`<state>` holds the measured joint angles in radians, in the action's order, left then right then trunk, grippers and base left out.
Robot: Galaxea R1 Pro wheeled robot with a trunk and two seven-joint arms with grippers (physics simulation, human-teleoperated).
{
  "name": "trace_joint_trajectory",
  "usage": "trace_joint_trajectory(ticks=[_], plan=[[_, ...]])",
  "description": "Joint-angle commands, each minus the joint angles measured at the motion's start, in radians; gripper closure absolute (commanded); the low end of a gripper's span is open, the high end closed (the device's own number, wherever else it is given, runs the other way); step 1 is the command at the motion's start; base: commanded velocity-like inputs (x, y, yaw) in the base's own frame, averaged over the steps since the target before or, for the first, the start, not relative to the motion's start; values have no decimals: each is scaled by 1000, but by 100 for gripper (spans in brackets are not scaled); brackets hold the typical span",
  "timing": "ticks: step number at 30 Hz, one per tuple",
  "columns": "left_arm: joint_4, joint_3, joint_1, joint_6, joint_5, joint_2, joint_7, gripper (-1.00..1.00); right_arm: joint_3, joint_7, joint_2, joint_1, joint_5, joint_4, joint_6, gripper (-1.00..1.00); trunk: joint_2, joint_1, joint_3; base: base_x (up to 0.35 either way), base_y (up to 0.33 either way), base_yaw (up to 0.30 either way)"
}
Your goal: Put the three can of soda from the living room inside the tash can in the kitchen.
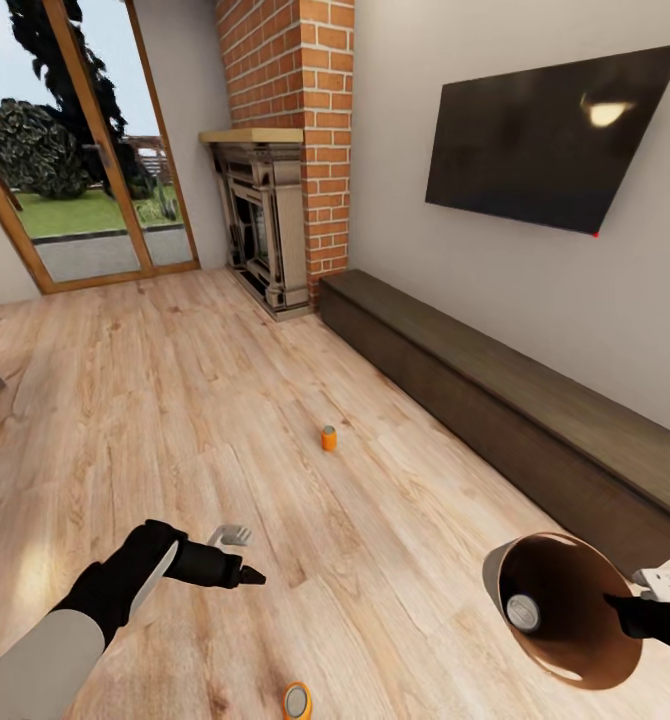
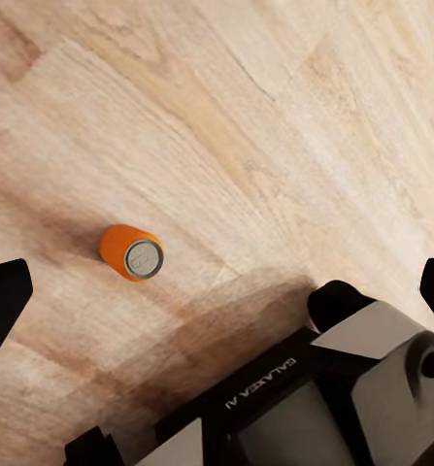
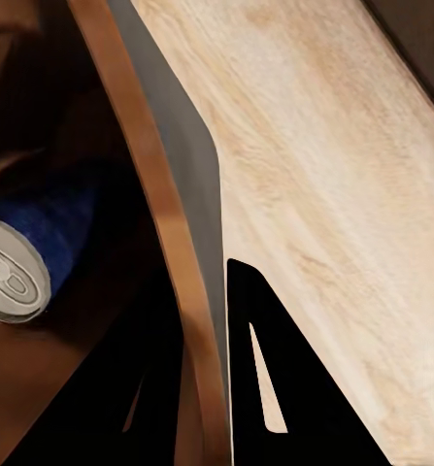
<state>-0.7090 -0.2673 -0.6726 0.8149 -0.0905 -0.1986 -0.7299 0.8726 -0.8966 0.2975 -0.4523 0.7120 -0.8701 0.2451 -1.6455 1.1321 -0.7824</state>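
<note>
An orange can of soda (image 1: 329, 438) stands upright on the wood floor in front of the long dark cabinet. A second orange can (image 1: 297, 701) sits on the floor close to my base; in the left wrist view an orange can (image 2: 131, 252) lies below my left gripper (image 2: 217, 291). That left gripper (image 1: 243, 556) hovers open above the floor, holding nothing. My right gripper (image 1: 625, 610) is shut on the rim of the tash can (image 1: 565, 660), holding it tilted toward me. Inside it rests the dark blue can (image 1: 523, 612), also seen past the rim (image 3: 178, 243) as the blue can (image 3: 32, 243).
I am in the living room. The low dark cabinet (image 1: 495, 400) runs along the right wall under the black TV (image 1: 550, 135). A brick fireplace (image 1: 275, 200) stands ahead and glass doors (image 1: 85, 160) at the far left. Part of my base (image 2: 304, 408) shows beneath the left wrist.
</note>
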Motion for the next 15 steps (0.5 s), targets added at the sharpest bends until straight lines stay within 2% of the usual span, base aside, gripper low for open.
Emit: trace_joint_trajectory(ticks=[1,6,7,10,11,14,15], plan=[[0,0,0,0,0,0,-1,-100,-1,-10,1,-1,-11,-9,19,100,-7,4,-3,0,0,0],[9,-1,-1,1,2,3,6,-100,-21,-31,2,-1,-10,-105,109,100,-42,23,-19,0,0,0],[15,-1,-1,1,2,4,9,-100,-43,-55,3,-1,-10,-153,146,100,-49,27,-22,0,0,0],[25,-2,-1,1,3,7,15,-100,-78,-105,5,-1,-9,-241,217,100,-70,38,-31,0,0,0],[33,-1,-1,1,4,11,20,-100,-95,-145,8,-1,-9,-303,269,100,-77,42,-35,0,0,0],[60,-1,-1,-1,4,16,25,-100,-114,-217,12,-1,0,-413,348,100,-98,54,-44,0,0,0],[93,-2,-1,-5,4,18,27,-100,-125,-273,13,-2,41,-482,385,100,-105,58,-47,0,0,0]])
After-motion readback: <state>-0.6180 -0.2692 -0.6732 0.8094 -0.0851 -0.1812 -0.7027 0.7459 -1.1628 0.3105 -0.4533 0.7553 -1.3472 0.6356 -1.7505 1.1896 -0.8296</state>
